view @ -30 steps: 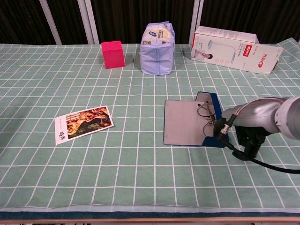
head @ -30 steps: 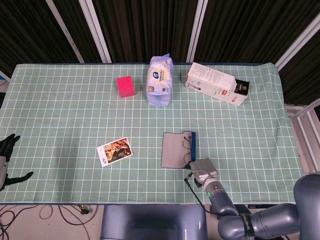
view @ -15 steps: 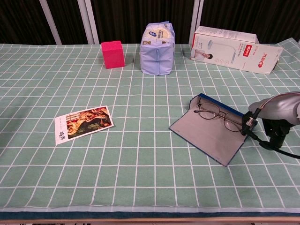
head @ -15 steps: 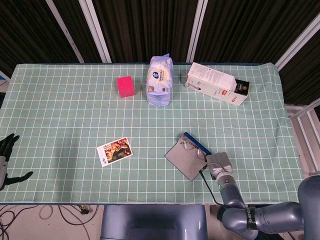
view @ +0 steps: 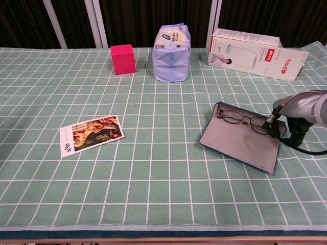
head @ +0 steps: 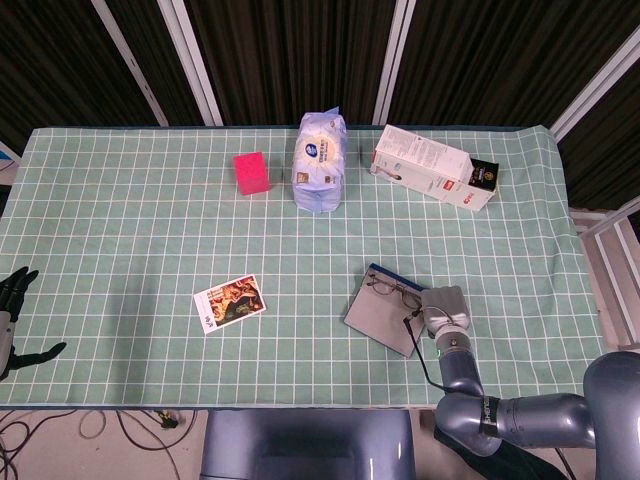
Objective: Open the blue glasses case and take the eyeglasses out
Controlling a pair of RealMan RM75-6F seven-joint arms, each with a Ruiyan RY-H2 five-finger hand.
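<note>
The blue glasses case (head: pixel 380 320) (view: pixel 240 145) lies open and flat on the green checked cloth, right of centre, grey lining up. The eyeglasses (head: pixel 392 291) (view: pixel 244 118) rest folded along its far blue edge. My right hand (view: pixel 275 126) is at the case's right end, holding it there; the fingers are mostly hidden by the grey wrist (head: pixel 445 305). Over the table's left side hangs my left hand (head: pixel 12 300), fingers spread and holding nothing.
A picture card (head: pixel 229 303) lies left of centre. At the back stand a pink block (head: pixel 251 172), a pale blue tissue pack (head: pixel 320 160) and a white and red carton (head: pixel 432 180). The front table edge runs some way in front of the case.
The open case has swung round and slid to the right with my right hand. The glasses stayed on its blue edge. The left hand has not moved.
</note>
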